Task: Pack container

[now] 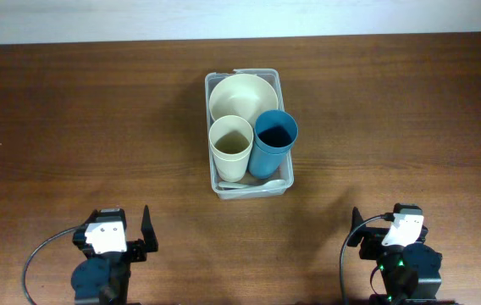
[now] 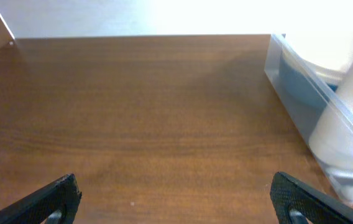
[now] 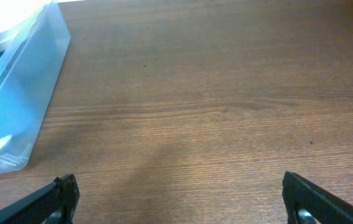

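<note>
The clear plastic container point(image 1: 215, 182) stands at the table's middle. Inside it are a cream bowl point(image 1: 240, 96) at the far end, a cream cup point(image 1: 230, 148) and a blue cup point(image 1: 273, 140) side by side, and a white utensil point(image 1: 253, 185) at the near end. The container also shows at the right of the left wrist view point(image 2: 301, 93) and at the left of the right wrist view point(image 3: 21, 106). My left gripper point(image 2: 176, 196) is open and empty near the front left edge. My right gripper point(image 3: 179, 199) is open and empty near the front right.
The brown wooden table point(image 1: 80, 119) has a white wall edge along its far side. Both grippers, the left and the right point(image 1: 397, 254), hover near the front edge with cables looping beside them.
</note>
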Robot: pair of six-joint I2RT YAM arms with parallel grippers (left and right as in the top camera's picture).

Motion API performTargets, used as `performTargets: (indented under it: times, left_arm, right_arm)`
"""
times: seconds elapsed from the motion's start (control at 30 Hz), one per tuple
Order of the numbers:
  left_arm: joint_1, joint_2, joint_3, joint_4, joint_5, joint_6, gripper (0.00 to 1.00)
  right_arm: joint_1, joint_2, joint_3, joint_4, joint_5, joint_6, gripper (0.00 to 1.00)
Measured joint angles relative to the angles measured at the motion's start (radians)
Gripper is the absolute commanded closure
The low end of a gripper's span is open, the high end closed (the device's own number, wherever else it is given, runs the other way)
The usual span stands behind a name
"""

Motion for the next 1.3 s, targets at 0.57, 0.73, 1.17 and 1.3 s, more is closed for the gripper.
performTargets:
  times: [0.57, 0.73, 1.17, 1.3]
  left_arm:
    - [0.0, -0.001, -0.008, -0.116, 0.0, 0.0, 0.0]
    - [0.0, -0.001, -0.009, -0.202, 0.0, 0.0, 0.01]
    - [0.0, -0.001, -0.009, -0.246, 0.0, 0.0, 0.0]
    - [0.0, -0.001, -0.009, -0.246, 0.0, 0.0, 0.0]
  right_arm:
    - [0.0, 0.0, 0.0, 0.0, 0.0, 0.0, 0.01]
    - [0.0, 0.0, 0.0, 0.0, 0.0, 0.0, 0.01]
    - [0.0, 0.0, 0.0, 0.0, 0.0, 0.0, 0.01]
    - [0.0, 0.0, 0.0, 0.0, 0.0, 0.0, 0.01]
